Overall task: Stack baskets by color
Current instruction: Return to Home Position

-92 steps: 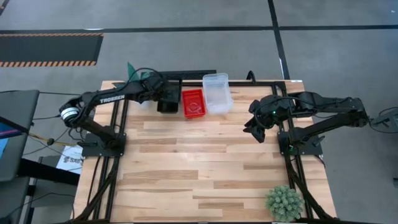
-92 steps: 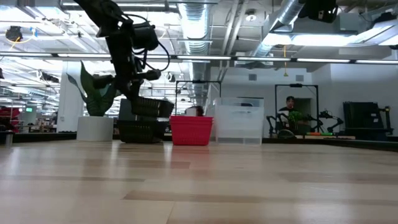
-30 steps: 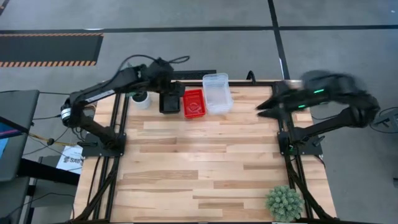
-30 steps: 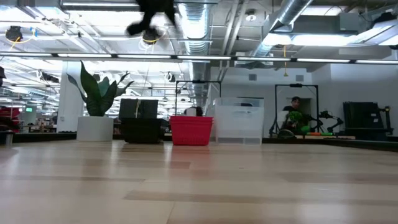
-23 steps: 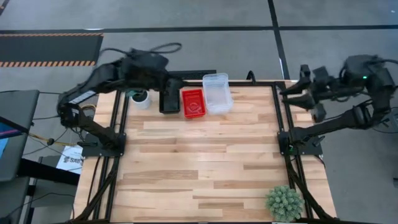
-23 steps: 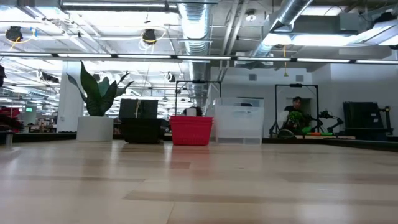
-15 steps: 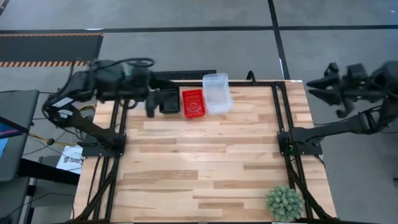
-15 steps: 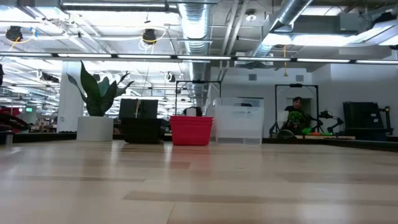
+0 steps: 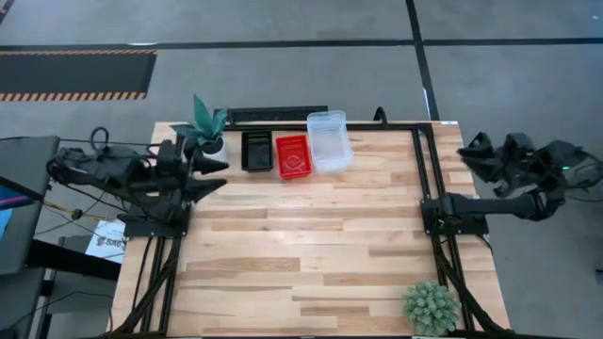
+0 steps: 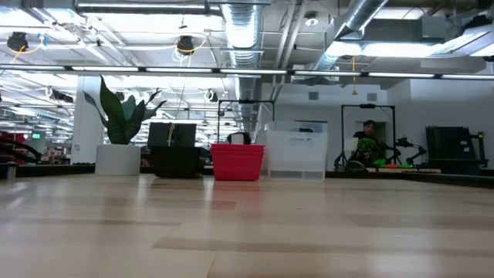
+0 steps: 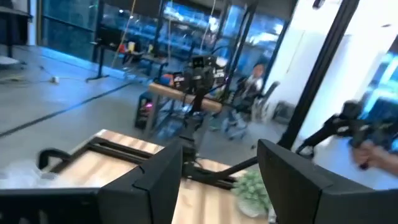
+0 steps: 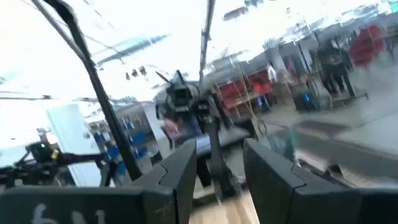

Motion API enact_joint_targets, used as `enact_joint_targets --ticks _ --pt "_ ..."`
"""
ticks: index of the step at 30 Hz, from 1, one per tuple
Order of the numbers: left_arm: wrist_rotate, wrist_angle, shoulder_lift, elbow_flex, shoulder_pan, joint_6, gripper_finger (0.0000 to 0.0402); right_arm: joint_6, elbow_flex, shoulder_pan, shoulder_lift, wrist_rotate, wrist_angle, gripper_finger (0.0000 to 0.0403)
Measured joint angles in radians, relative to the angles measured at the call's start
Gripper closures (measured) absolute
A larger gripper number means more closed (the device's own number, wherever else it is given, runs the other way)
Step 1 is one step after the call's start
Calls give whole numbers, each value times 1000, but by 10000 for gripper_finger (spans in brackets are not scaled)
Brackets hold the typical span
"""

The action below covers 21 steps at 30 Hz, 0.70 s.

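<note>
Left hand (image 9: pixel 209 176) and right hand (image 9: pixel 479 153), fingers apart, sit tucked at opposite counter (image 9: pixel 311 245) sides; the high and wrist views show both.

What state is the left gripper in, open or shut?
Open. The left gripper, at the left edge of the table, has its fingers spread apart with nothing between them.

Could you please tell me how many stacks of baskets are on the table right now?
3, in a row along the far edge of the table: a black stack, a red stack beside it, then a clear stack. How many baskets nest in each stack cannot be counted here.
</note>
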Motion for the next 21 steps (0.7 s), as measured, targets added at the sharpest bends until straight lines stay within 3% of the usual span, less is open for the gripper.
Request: enact_joint_targets --ticks 4,6,10,14,21 --pt "12 125 -221 -266 -13 -26 205 -12 -53 -4 13 21 -24 250" --pt "40 175 -340 -378 -13 -42 205 -38 -71 -7 31 31 56 250" --pt "154 316 -569 -584 -12 -31 205 -58 -164 -8 6 -16 94 247" --pt "177 428 -770 -779 -12 -18 204 -33 -275 -7 5 -37 170 245" --pt "177 574 -736 -981 -9 -33 205 20 -588 17 2 -123 481 248"
